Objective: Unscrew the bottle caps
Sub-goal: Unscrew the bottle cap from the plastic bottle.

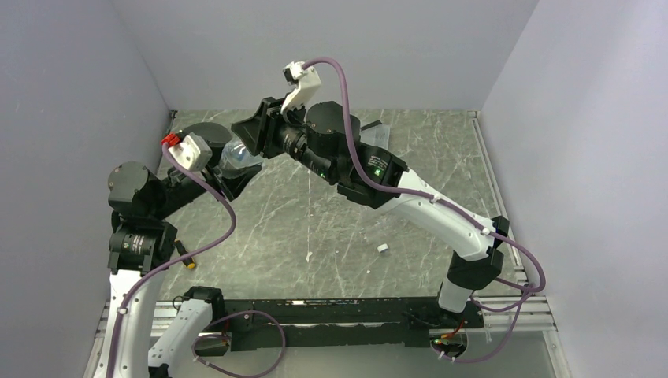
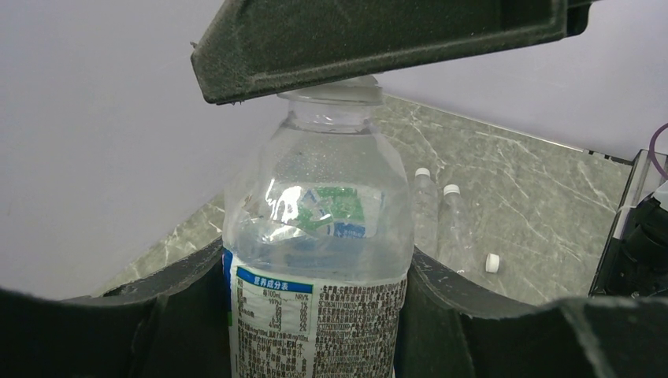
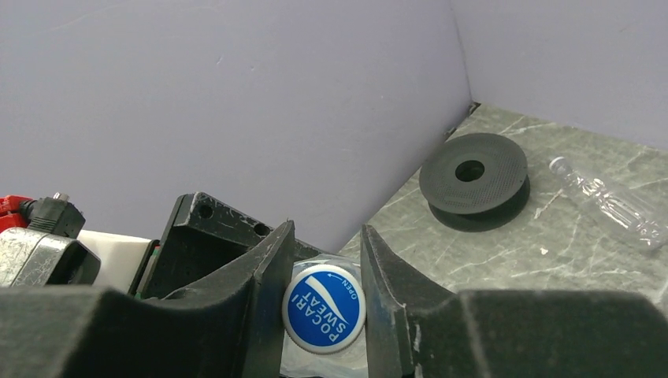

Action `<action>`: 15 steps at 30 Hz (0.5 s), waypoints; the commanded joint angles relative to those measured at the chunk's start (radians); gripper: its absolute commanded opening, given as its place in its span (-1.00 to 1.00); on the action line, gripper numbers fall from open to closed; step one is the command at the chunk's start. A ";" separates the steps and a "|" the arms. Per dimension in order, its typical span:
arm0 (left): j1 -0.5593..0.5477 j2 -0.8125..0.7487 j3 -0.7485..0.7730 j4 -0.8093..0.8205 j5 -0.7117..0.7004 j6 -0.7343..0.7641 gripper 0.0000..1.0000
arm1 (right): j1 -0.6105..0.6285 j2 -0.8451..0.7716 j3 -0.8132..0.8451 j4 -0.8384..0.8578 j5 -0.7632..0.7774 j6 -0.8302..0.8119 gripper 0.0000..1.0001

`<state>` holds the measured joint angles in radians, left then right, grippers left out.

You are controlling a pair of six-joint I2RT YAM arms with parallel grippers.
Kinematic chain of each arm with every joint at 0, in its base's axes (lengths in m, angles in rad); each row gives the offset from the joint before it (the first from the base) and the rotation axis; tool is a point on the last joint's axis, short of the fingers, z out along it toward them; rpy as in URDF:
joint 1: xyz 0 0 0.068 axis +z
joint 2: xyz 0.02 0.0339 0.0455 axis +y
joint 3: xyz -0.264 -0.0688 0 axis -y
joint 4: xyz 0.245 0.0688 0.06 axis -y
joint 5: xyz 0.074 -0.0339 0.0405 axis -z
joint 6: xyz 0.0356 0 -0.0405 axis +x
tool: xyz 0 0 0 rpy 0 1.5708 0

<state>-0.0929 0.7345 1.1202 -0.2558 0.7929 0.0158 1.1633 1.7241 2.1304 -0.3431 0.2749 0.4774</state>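
A short clear bottle [image 2: 319,236] with a blue-and-white label is held upright off the table, and my left gripper [image 2: 315,331] is shut on its labelled body. Its bottle cap [image 3: 324,308] is white-rimmed with a blue top. My right gripper [image 3: 324,295] is shut on that cap, one finger pressed to each side. In the top view the two grippers meet at the back left, the left gripper [image 1: 224,169] below the bottle [image 1: 239,156] and the right gripper [image 1: 258,132] over it.
Two more capped clear bottles [image 2: 441,220] lie behind on the marble table. A loose white cap [image 1: 382,249] rests mid-table. A black spool [image 3: 473,177] sits in the back left corner, with a clear bottle [image 3: 610,206] lying to its right. Walls close in on three sides.
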 commanded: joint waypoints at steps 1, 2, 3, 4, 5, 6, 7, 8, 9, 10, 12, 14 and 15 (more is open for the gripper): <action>0.002 -0.007 0.000 0.008 -0.005 0.017 -1.00 | 0.002 -0.030 0.002 0.069 -0.007 -0.016 -0.51; 0.002 -0.008 0.000 0.005 -0.006 0.017 -1.00 | 0.002 -0.033 0.007 0.072 -0.008 -0.031 -0.55; 0.002 -0.008 0.000 0.004 -0.009 0.017 -1.00 | 0.002 -0.035 0.009 0.075 -0.008 -0.046 -0.59; 0.002 -0.009 -0.001 0.002 -0.007 0.018 -1.00 | 0.002 -0.041 0.009 0.082 -0.014 -0.069 -0.65; 0.002 -0.007 0.000 -0.002 -0.005 0.018 -1.00 | 0.001 -0.045 0.005 0.096 -0.032 -0.091 -0.73; 0.002 -0.005 0.000 -0.005 -0.004 0.014 -1.00 | 0.002 -0.050 -0.002 0.111 -0.055 -0.117 -0.82; 0.002 -0.003 0.003 -0.008 0.000 0.008 -1.00 | 0.003 -0.058 -0.013 0.130 -0.085 -0.145 -0.93; 0.002 0.000 0.004 -0.012 0.006 0.006 -1.00 | 0.002 -0.063 -0.019 0.146 -0.122 -0.176 -0.96; 0.002 0.003 0.006 -0.017 0.014 -0.002 -1.00 | 0.002 -0.067 -0.027 0.158 -0.151 -0.205 -1.00; 0.002 0.006 0.009 -0.020 0.023 -0.008 -1.00 | 0.002 -0.076 -0.035 0.169 -0.199 -0.244 -1.00; 0.003 0.012 0.015 -0.030 0.045 -0.027 -1.00 | 0.002 -0.100 -0.073 0.203 -0.323 -0.330 -1.00; 0.003 0.017 0.019 -0.031 0.080 -0.069 -1.00 | -0.001 -0.139 -0.133 0.249 -0.428 -0.394 -1.00; 0.002 0.021 0.022 -0.029 0.110 -0.087 -1.00 | -0.005 -0.160 -0.156 0.264 -0.465 -0.416 -1.00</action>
<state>-0.0929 0.7345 1.1206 -0.2539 0.8280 0.0029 1.1500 1.6741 2.0354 -0.2359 0.0753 0.2432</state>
